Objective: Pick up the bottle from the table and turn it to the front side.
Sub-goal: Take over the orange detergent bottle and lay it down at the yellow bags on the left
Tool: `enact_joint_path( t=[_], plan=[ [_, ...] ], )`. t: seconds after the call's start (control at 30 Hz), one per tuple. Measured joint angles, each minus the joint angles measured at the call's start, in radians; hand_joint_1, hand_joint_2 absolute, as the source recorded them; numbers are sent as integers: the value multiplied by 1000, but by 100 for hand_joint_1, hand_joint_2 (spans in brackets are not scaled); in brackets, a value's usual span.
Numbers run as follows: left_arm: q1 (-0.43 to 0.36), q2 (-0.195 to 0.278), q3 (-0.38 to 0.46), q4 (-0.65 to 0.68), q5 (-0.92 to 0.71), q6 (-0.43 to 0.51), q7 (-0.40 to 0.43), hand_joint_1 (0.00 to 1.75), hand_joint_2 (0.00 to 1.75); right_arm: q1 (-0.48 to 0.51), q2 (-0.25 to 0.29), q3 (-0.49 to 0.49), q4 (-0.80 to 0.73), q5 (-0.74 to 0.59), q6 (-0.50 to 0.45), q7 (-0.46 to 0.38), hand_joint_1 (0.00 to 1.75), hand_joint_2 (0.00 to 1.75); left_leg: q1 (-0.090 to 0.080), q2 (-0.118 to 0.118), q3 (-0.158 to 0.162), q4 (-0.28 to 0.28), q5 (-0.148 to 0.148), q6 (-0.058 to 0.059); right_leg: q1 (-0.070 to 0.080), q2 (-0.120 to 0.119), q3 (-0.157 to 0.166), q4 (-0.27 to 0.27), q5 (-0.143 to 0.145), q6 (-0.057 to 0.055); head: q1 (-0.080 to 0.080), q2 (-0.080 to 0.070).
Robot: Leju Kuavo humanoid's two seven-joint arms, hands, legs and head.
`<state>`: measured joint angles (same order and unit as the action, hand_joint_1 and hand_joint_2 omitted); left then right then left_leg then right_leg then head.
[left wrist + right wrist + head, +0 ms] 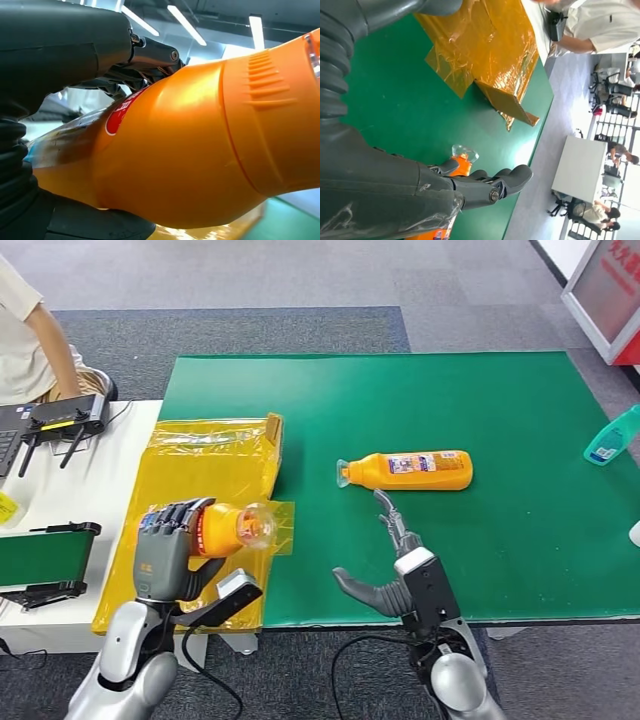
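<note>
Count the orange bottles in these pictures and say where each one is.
2. One orange bottle is held in the left hand over the yellow sheet. The other bottle lies on its side on the green mat, beyond the right hand.

My left hand hid the held bottle's base. The lying bottle's label print was too small to read. A teal bottle was cut off by the frame edge.

An orange bottle with a clear cap lies on the green mat. Another orange bottle carries a red label, above glossy yellow sheeting at the mat's left edge. A turquoise bottle sits at the right edge.
</note>
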<state>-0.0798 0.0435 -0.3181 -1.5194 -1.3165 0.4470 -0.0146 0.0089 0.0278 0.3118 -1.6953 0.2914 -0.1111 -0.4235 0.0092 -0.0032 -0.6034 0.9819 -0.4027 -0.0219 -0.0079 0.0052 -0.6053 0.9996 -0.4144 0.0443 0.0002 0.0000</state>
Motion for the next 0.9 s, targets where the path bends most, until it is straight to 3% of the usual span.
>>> enact_joint_path(
  t=[0.2,0.4,0.6,0.9],
  plan=[
    [-130,52,5,187,-119,-25,42,175,175,-1,-11,3,-8,14,44,-11,0,175,0,0,0,0,1,0,0,0,0,0,1,-1,0,0],
    [-280,72,-5,398,-124,-51,19,175,175,-12,-28,34,-12,35,65,-26,0,175,0,0,0,0,2,-1,0,0,0,0,2,-1,0,0],
    [-385,53,-44,560,-143,-70,16,175,175,-32,-35,73,-13,47,70,-24,0,175,0,0,0,0,2,-1,0,0,0,0,2,-1,0,0],
    [-452,-12,-80,689,-88,-105,15,175,175,-45,-37,106,-13,40,77,-28,0,175,0,0,-1,0,2,-1,0,0,-1,0,2,-1,0,0]
  ],
)
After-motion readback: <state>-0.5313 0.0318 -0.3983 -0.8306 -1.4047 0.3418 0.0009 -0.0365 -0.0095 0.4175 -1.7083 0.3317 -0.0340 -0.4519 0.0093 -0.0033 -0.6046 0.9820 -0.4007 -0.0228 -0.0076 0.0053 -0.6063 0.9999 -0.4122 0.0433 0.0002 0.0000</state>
